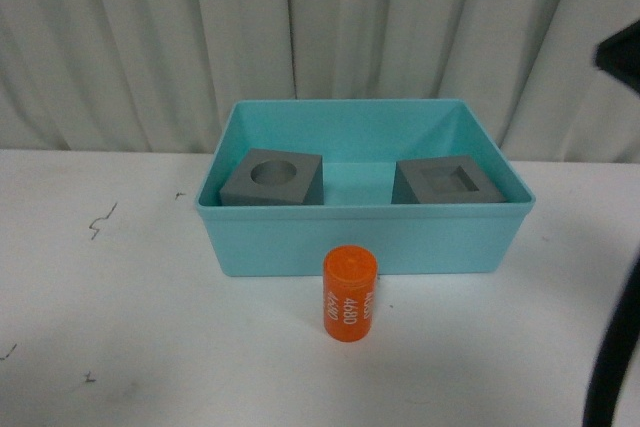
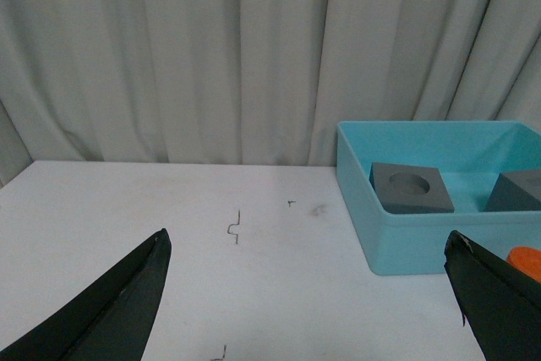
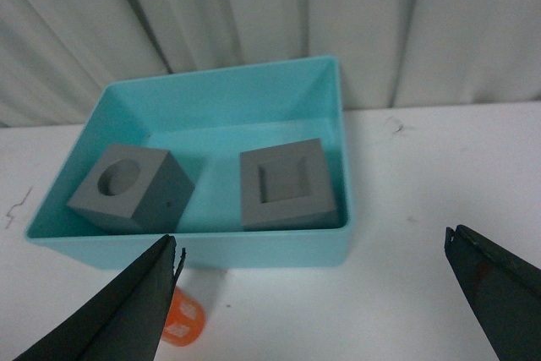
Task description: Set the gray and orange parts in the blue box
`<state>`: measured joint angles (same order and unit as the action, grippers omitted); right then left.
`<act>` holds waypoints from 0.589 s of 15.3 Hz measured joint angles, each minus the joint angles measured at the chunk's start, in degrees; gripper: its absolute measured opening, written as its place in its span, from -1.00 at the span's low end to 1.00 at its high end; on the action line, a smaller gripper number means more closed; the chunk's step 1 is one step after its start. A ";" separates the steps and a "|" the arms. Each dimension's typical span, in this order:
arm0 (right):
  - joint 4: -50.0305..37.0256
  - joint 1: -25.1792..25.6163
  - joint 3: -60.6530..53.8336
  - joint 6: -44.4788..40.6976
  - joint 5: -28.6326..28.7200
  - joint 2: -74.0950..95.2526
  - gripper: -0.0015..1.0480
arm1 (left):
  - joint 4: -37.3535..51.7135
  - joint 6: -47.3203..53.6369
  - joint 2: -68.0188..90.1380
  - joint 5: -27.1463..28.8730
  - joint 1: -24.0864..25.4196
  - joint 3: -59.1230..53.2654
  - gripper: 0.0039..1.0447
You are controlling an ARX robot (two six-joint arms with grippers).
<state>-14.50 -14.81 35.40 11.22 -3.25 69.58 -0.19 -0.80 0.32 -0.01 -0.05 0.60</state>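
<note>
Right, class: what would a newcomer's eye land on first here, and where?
The light turquoise-blue plastic bin sits mid-table, holding a matte gray cube with a round recess at its left and a matte gray cube with a square recess at its right. A small orange cylinder with white numerals stands upright on the white table just outside the bin's front wall.

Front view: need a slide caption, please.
The round-recess cube and square-recess cube lie in the blue box; orange cylinder stands outside.

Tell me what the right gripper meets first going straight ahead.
Likely the near wall of the blue box, with the square-recess cube behind it; depth from the open right gripper is unclear.
</note>
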 joint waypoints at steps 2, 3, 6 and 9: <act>6.51 -2.45 10.47 3.23 4.48 10.10 0.87 | 0.00 0.00 0.00 0.00 0.00 0.00 0.88; 10.51 -3.72 15.43 4.96 7.50 14.40 0.87 | 0.00 0.00 0.00 0.00 0.00 0.00 0.88; 18.38 -7.69 23.54 6.27 10.88 26.14 0.87 | 0.00 0.00 0.00 0.02 0.00 0.00 0.88; 21.46 -11.26 26.23 6.23 11.06 33.35 0.87 | 0.00 0.00 0.00 0.02 0.00 0.00 0.88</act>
<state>6.96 -26.06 61.63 17.45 7.81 102.94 -0.19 -0.80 0.32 0.01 -0.05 0.60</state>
